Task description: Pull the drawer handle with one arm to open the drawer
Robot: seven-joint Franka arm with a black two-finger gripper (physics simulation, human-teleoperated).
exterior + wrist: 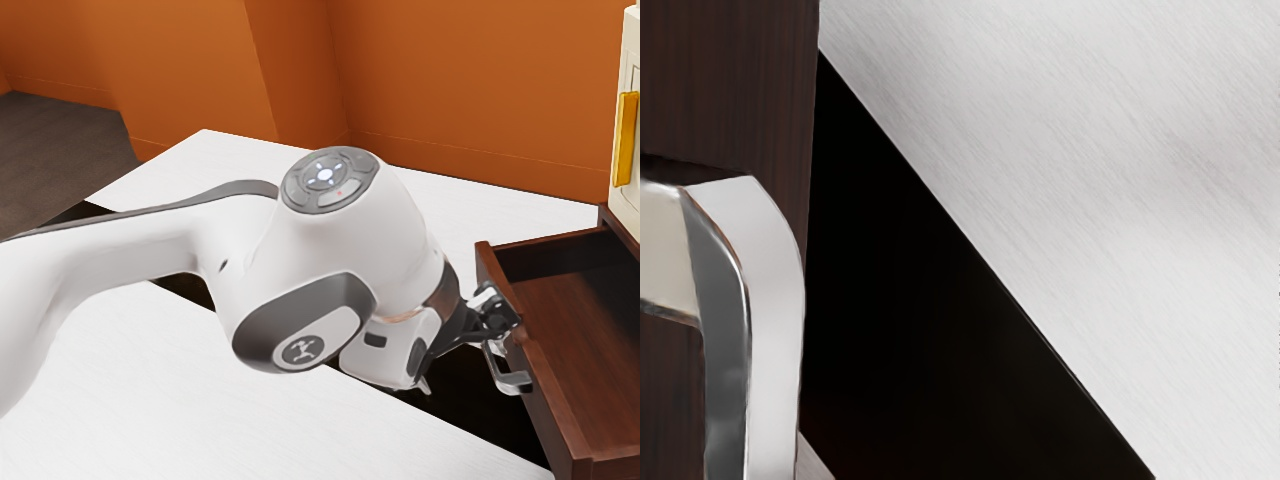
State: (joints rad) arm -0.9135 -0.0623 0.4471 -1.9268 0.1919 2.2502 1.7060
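Observation:
My black gripper (488, 318) is at the front of the brown wooden drawer (555, 405) in the exterior view, right by its silver handle (514, 381). The drawer stands pulled out, with its inside showing behind the front panel. In the wrist view the curved metal handle (775, 300) stands out from the dark drawer front (730, 90). The far part of the handle is hidden behind the gripper in the exterior view, and whether the gripper holds it cannot be made out.
A white tabletop (150, 400) with a black band (470, 410) lies under the arm. Above the drawer, at the exterior view's right edge, is a cream cabinet front with a yellow handle (626, 140). Orange walls stand behind the table.

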